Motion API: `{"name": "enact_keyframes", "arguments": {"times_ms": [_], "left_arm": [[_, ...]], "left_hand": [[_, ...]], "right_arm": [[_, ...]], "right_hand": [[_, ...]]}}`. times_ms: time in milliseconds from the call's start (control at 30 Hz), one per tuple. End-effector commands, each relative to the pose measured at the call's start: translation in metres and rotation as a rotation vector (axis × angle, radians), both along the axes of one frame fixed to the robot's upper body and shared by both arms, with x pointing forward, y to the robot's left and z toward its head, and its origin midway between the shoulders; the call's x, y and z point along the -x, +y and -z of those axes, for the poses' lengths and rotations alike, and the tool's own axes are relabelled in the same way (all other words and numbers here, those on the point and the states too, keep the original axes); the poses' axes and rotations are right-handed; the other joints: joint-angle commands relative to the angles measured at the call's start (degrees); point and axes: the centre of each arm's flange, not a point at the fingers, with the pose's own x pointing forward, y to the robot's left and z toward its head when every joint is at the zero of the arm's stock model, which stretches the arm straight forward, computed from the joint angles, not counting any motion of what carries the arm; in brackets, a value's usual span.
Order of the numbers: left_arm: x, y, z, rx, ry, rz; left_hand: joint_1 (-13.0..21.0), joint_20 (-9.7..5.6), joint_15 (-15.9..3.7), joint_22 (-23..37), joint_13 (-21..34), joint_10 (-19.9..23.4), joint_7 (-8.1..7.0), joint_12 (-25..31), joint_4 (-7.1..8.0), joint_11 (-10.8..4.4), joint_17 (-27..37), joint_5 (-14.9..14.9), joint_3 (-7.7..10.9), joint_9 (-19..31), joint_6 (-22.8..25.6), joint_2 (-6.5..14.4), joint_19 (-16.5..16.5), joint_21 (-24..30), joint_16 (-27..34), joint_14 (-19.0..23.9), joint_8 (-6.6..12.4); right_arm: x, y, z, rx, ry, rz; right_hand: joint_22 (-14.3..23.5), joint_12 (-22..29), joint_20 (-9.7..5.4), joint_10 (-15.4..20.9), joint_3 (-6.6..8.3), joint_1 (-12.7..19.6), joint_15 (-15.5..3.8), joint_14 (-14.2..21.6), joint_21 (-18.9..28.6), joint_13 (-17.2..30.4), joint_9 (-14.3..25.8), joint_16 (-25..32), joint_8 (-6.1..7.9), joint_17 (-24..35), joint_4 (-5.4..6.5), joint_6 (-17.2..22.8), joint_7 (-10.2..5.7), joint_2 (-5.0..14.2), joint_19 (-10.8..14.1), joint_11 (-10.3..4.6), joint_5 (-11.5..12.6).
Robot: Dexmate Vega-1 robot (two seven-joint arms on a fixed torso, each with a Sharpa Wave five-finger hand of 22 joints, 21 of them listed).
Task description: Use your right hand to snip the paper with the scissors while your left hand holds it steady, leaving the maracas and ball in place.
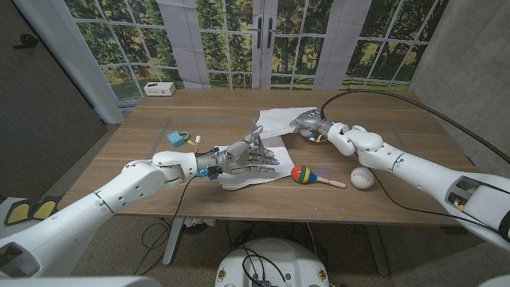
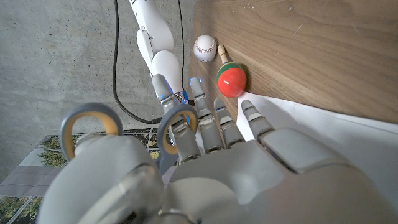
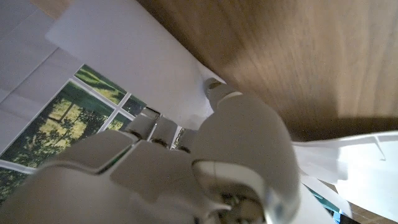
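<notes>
Left hand (image 1: pixel 253 159) grips the scissors (image 1: pixel 253 134) and hovers over the paper (image 1: pixel 247 177) mid-bench.
Right hand (image 1: pixel 307 123) has a second sheet (image 1: pixel 279 118) between thumb and fingers toward 12 o'clock; whether it holds anything else cannot be told. Maraca (image 1: pixel 304 174) and ball (image 1: pixel 362 178) lie at the paper's 3 o'clock.

Scissors (image 1: pixel 256 132) blades (grey handles aside) hidden behind left hand (image 1: pixel 253 157), right hand (image 1: pixel 307 123) fingertips hidden by paper (image 1: pixel 280 119)

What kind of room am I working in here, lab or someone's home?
Probably a lab or test room: a bare wooden table on a plain frame, rough concrete walls, and a printed forest-and-window backdrop behind it instead of real windows.
</notes>
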Motion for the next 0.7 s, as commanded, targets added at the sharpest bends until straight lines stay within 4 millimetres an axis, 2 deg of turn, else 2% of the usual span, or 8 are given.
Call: {"name": "enact_keyframes", "arguments": {"times_ms": [33, 400, 700], "left_arm": [[-0.001, 0.001, 0.0, -0.002, -0.001, 0.003], [-0.002, -0.001, -0.002, -0.006, -0.003, 0.006], [-0.002, -0.002, -0.003, -0.009, -0.003, 0.006]], "left_hand": [[-0.03, -0.04, -1.96, 0.13, 0.23, 4.69, 3.11, 0.26, 0.07, -4.21, 0.04, 0.55, -0.02, 0.34, -0.32, 0.62, -0.05, 0.36, 0.4, 0.5, -0.24], [-0.1, -0.04, -1.96, 0.13, 0.29, 4.85, 3.08, 0.33, 0.1, -4.18, 0.04, 0.55, -0.02, 0.34, -0.09, 0.69, 0.0, 0.38, 0.4, 0.5, -0.23], [-0.15, -0.08, -1.94, 0.13, 0.3, 4.84, 3.14, 0.28, 0.11, -4.2, 0.04, 0.55, -0.02, 0.42, -0.21, 0.75, -0.02, 0.37, 0.4, 0.54, -0.33]], "right_arm": [[0.008, -0.008, 0.0, -0.072, -0.129, -0.064], [0.015, -0.017, -0.004, -0.155, -0.205, -0.131], [0.021, -0.022, -0.005, -0.227, -0.27, -0.177]], "right_hand": [[0.2, 0.77, -5.22, 1.03, 0.3, -0.56, -8.97, 1.14, 1.27, 0.68, 0.24, -0.22, 0.52, 0.88, 0.47, 1.69, 0.05, -0.06, 0.29, 0.1, -0.22], [0.02, 0.37, -5.43, 2.13, 0.62, -1.71, -9.02, 1.23, 3.09, 0.09, 0.11, -2.16, 0.27, 1.37, 1.2, 3.84, 0.05, -0.19, -0.39, 0.08, -0.36], [-0.2, 0.5, -5.26, 3.4, 0.72, -2.15, -9.01, 2.44, 4.3, 0.03, 0.03, -2.59, 0.22, 2.03, 1.13, 5.4, 0.0, -0.33, -0.68, 0.15, -0.35]]}}
